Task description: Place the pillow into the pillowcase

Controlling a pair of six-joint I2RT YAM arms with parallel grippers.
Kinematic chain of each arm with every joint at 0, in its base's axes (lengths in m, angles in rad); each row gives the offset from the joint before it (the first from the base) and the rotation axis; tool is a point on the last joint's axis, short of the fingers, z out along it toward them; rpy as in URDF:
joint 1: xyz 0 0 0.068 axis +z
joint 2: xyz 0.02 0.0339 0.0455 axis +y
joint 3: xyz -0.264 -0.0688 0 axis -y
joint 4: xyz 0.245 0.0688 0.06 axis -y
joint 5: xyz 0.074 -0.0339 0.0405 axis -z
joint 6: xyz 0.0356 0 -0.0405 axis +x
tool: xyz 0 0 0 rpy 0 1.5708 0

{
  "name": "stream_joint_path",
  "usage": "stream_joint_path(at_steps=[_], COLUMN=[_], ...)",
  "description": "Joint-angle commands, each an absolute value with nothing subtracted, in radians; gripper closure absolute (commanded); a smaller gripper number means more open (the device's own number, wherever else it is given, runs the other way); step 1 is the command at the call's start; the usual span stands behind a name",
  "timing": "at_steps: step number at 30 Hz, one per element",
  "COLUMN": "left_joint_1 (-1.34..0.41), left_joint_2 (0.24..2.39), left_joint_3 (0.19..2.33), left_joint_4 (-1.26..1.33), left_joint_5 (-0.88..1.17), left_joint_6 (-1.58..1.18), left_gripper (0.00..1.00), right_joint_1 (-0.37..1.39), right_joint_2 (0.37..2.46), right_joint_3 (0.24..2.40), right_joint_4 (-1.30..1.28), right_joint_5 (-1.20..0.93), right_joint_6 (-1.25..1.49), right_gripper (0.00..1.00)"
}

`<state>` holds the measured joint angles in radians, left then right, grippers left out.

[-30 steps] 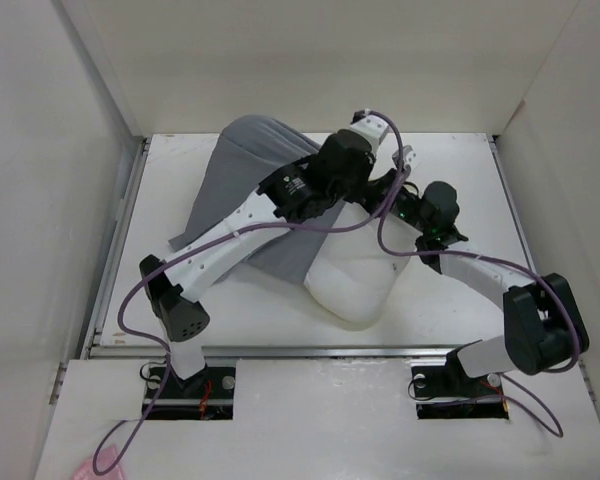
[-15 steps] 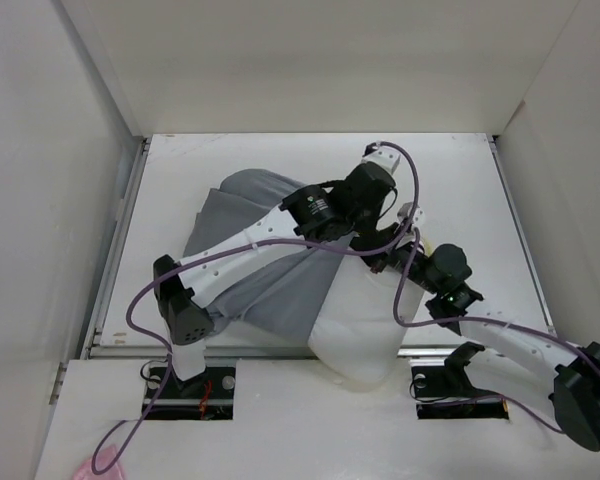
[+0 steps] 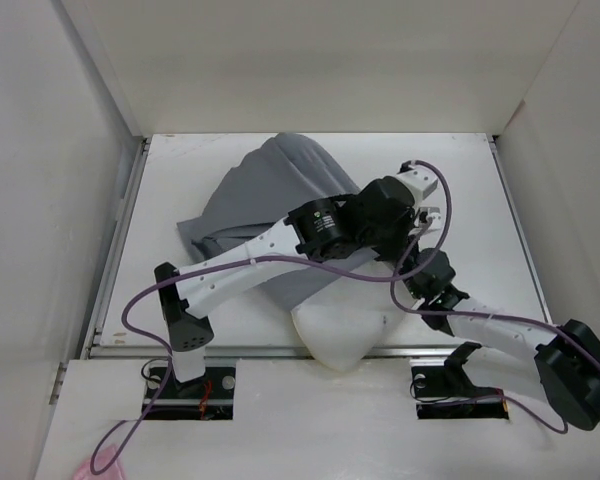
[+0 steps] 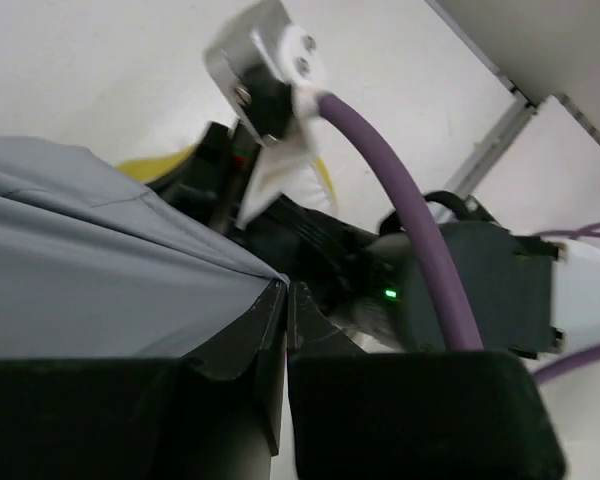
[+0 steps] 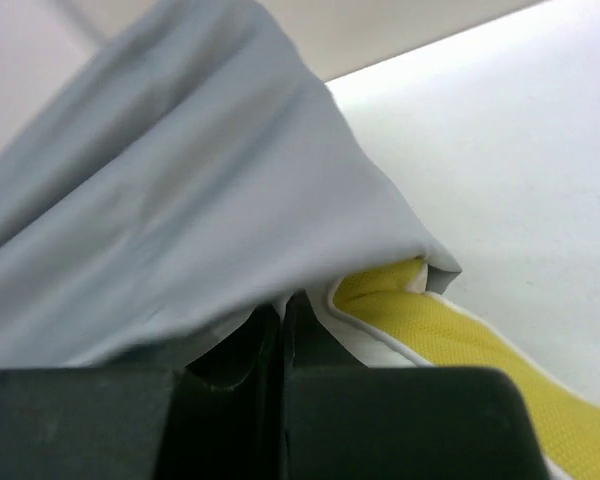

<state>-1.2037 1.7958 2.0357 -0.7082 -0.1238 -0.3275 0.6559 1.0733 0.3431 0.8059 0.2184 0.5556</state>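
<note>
The grey pillowcase (image 3: 265, 190) lies bunched over the middle and far left of the table, draped over the pillow's far part. The white pillow (image 3: 342, 325) sticks out of it toward the near edge and overhangs the rail. My left gripper (image 4: 285, 292) is shut on the hem of the pillowcase (image 4: 100, 270), right beside my right arm's wrist. My right gripper (image 5: 282, 305) is shut on the hem of the pillowcase (image 5: 180, 190), just over the pillow's yellow band (image 5: 460, 345). In the top view both sets of fingertips are hidden under the wrists.
White walls (image 3: 90, 150) close the table on the left, far and right sides. A metal rail (image 3: 240, 350) runs along the near edge. Purple cables (image 3: 130, 310) loop from both arms. The left arm (image 3: 250, 265) lies diagonally across the pillowcase.
Both grippers, still shut on the cloth, have moved right and toward the near edge. The pillow has slid nearer, over the rail. The pillowcase's far part dropped, then rose again.
</note>
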Motion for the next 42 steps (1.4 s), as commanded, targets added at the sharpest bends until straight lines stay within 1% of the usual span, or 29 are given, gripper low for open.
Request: stream_joint_path(at_steps=[1, 2, 3, 7, 8, 9, 10, 11, 12, 15, 18, 19, 20, 22, 23, 25, 26, 27, 29, 30, 31, 34, 35, 36, 37, 38, 39, 40, 42], left_joint_1=[-1.298, -1.298, -1.298, -1.241, -1.200, -1.175, -1.145, -1.114, -1.050, -0.941, -0.875, -0.865, -0.865, -0.841, -0.841, -0.841, -0.841, -0.841, -0.841, -0.841, -0.841, -0.841, -0.841, -0.841, -0.850, -0.850, -0.868, -0.886, -0.896], left_joint_2=[1.707, 1.692, 1.680, 1.626, 1.603, 1.594, 1.594, 1.585, 1.585, 1.608, 1.629, 1.629, 1.629, 1.638, 1.638, 1.651, 1.661, 1.661, 1.661, 1.661, 1.661, 1.661, 1.661, 1.661, 1.661, 1.661, 1.661, 1.661, 1.652], left_joint_3=[2.014, 1.950, 1.918, 1.738, 1.659, 1.628, 1.605, 1.589, 1.580, 1.568, 1.603, 1.617, 1.617, 1.631, 1.643, 1.654, 1.654, 1.654, 1.654, 1.645, 1.644, 1.644, 1.657, 1.657, 1.667, 1.667, 1.667, 1.683, 1.697], left_joint_4=[-0.520, -0.509, -0.509, -0.509, -0.497, -0.497, -0.485, -0.485, -0.471, -0.427, -0.426, -0.426, -0.426, -0.426, -0.426, -0.426, -0.426, -0.426, -0.426, -0.417, -0.417, -0.407, -0.407, -0.407, -0.407, -0.407, -0.407, -0.419, -0.432], left_joint_5=[0.132, 0.114, 0.039, -0.092, -0.110, -0.139, -0.173, -0.187, -0.201, -0.219, -0.210, -0.210, -0.210, -0.210, -0.210, -0.210, -0.210, -0.196, -0.173, -0.173, -0.164, -0.150, -0.126, -0.112, -0.103, -0.103, -0.103, -0.103, -0.103], left_joint_6=[-0.402, -0.416, -0.425, -0.501, -0.511, -0.521, -0.534, -0.534, -0.534, -0.514, -0.480, -0.471, -0.462, -0.440, -0.422, -0.400, -0.400, -0.388, -0.379, -0.379, -0.368, -0.368, -0.356, -0.347, -0.338, -0.337, -0.327, -0.318, -0.318], left_gripper=[1.00, 1.00, 1.00, 1.00, 1.00, 1.00, 1.00, 1.00, 1.00, 1.00, 1.00, 1.00, 1.00, 1.00, 1.00, 1.00, 1.00, 1.00, 1.00, 1.00, 1.00, 1.00, 1.00, 1.00, 1.00, 1.00, 1.00, 1.00, 1.00], right_joint_1=[0.670, 0.670, 0.670, 0.670, 0.670, 0.670, 0.670, 0.670, 0.670, 0.670, 0.670, 0.670, 0.670, 0.670, 0.670, 0.670, 0.670, 0.670, 0.670, 0.670, 0.670, 0.670, 0.670, 0.670, 0.682, 0.683, 0.695, 0.706, 0.706], right_joint_2=[1.117, 1.126, 1.126, 1.100, 1.088, 1.077, 1.054, 1.054, 1.039, 1.003, 0.956, 0.942, 0.931, 0.898, 0.888, 0.864, 0.864, 0.864, 0.864, 0.877, 0.906, 0.985, 1.058, 1.099, 1.141, 1.213, 1.235, 1.235, 1.204], right_joint_3=[0.368, 0.368, 0.368, 0.377, 0.377, 0.411, 0.425, 0.434, 0.434, 0.434, 0.466, 0.475, 0.498, 0.511, 0.535, 0.545, 0.555, 0.555, 0.545, 0.535, 0.525, 0.516, 0.515, 0.515, 0.515, 0.515, 0.529, 0.543, 0.543], right_joint_4=[0.972, 0.998, 1.032, 1.049, 1.019, 0.975, 0.851, 0.806, 0.767, 0.597, 0.367, 0.310, 0.204, 0.126, 0.095, -0.015, -0.053, -0.099, -0.126, -0.126, -0.117, -0.042, -0.017, 0.012, 0.041, 0.111, 0.112, 0.121, 0.207], right_joint_5=[0.431, 0.431, 0.431, 0.365, 0.351, 0.324, 0.324, 0.304, 0.293, 0.293, 0.340, 0.351, 0.362, 0.342, 0.290, 0.229, 0.204, 0.178, 0.131, 0.071, 0.033, -0.047, -0.048, -0.038, -0.005, 0.011, 0.037, 0.099, 0.148], right_joint_6=[0.746, 0.746, 0.727, 0.651, 0.638, 0.626, 0.626, 0.615, 0.615, 0.606, 0.606, 0.592, 0.577, 0.488, 0.453, 0.378, 0.377, 0.377, 0.362, 0.362, 0.347, 0.356, 0.371, 0.371, 0.371, 0.350, 0.344, 0.344, 0.353], right_gripper=[1.00, 1.00, 1.00, 1.00, 1.00, 0.99, 0.95, 0.88, 0.67, 0.32, 0.21, 0.16, 0.15, 0.11, 0.08, 0.08, 0.05, 0.05, 0.03, 0.03, 0.01, 0.01, 0.01, 0.06, 0.17, 0.42, 0.83, 1.00, 1.00])
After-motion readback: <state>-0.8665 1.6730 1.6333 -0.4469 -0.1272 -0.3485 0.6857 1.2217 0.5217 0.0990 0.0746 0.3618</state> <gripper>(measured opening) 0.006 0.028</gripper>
